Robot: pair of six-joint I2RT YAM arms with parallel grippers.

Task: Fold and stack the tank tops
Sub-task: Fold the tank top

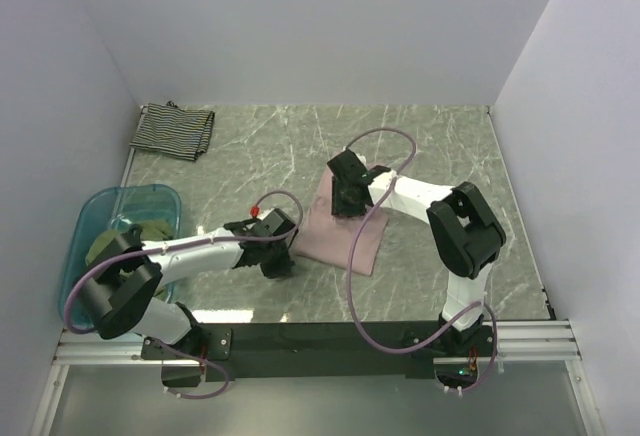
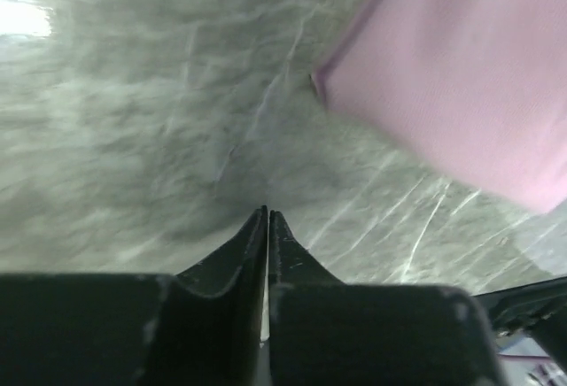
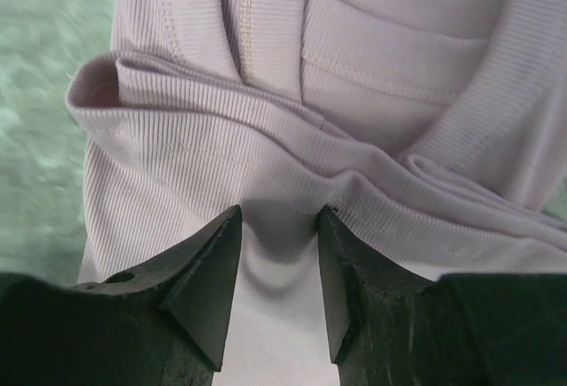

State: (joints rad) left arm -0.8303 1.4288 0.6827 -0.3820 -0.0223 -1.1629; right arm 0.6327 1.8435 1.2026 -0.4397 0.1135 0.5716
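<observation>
The mauve-pink tank top (image 1: 345,236) lies folded in the middle of the table. My right gripper (image 1: 346,199) presses down on its far end. In the right wrist view its jaws (image 3: 279,213) stand apart with a ridge of the pink cloth (image 3: 354,67) bunched between the tips. My left gripper (image 1: 278,260) is shut and empty, low over the bare table just off the pink top's near-left corner (image 2: 461,76); its tips (image 2: 267,213) touch each other. The striped tank top (image 1: 173,131) lies folded at the far left corner. The olive-green one (image 1: 135,236) sits in the tub.
The translucent blue tub (image 1: 100,204) stands at the left edge beside the left arm. White walls close the table on the left, back and right. The arms' mounting rail (image 1: 320,341) runs along the near edge.
</observation>
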